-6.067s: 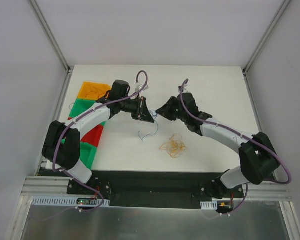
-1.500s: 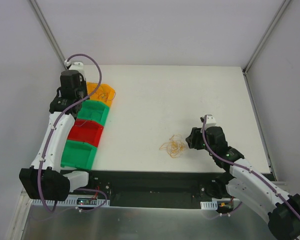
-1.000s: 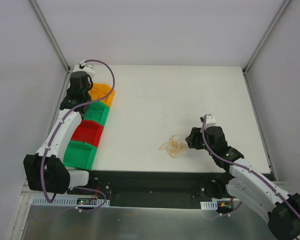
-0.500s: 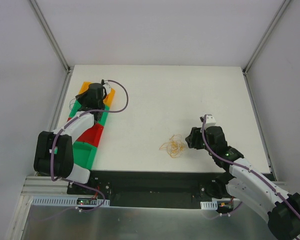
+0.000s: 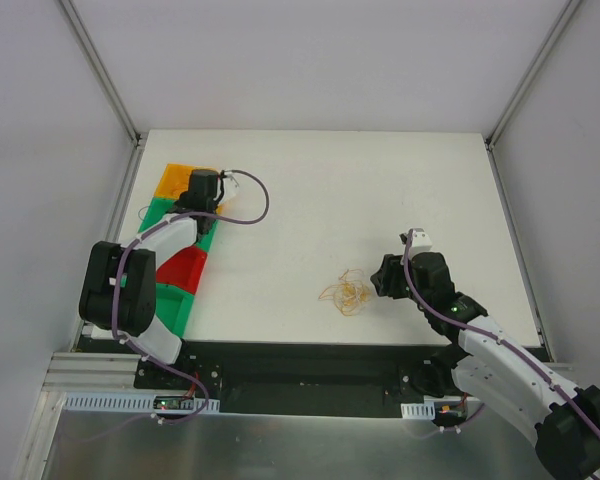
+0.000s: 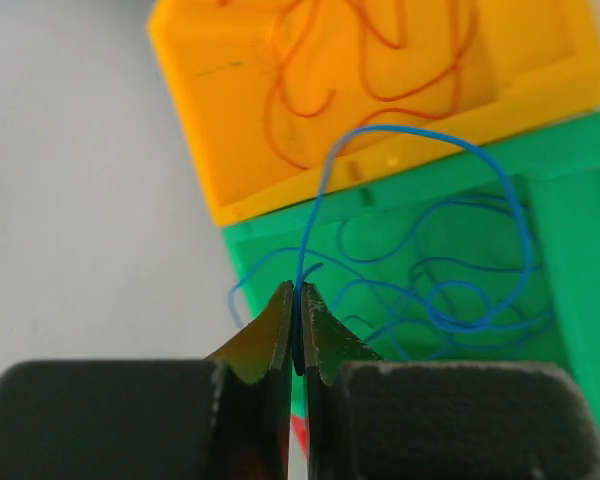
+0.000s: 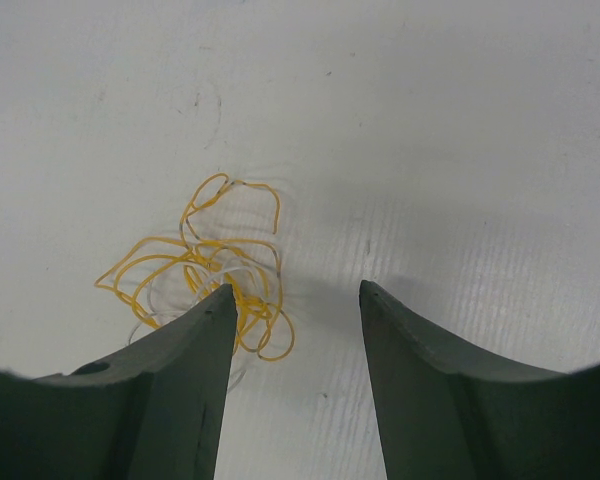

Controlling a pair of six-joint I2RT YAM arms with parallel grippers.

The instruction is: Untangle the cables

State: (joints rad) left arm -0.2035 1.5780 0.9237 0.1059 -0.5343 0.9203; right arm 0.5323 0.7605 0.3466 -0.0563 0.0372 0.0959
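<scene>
My left gripper (image 6: 298, 290) is shut on one thin blue cable (image 6: 420, 130), which arcs up and drops into a green bin (image 6: 570, 200) holding more blue strands. In the top view this gripper (image 5: 202, 192) hangs over the bins at the table's left. A small tangle of yellow and whitish cables (image 5: 346, 292) lies on the white table. My right gripper (image 7: 295, 295) stands open just right of that tangle (image 7: 195, 270), low over the table, with nothing between its fingers.
A row of bins lines the left edge: orange (image 5: 173, 178) with orange-red strands (image 6: 380, 60), green (image 5: 160, 210), red (image 5: 187, 268), green (image 5: 168, 305). The left arm's purple hose (image 5: 250, 205) loops over the table beside them.
The left arm has swung from the middle of the table to above the orange and green bins, its gripper staying shut. The right arm has moved and its gripper has opened; the yellow tangle has not moved.
</scene>
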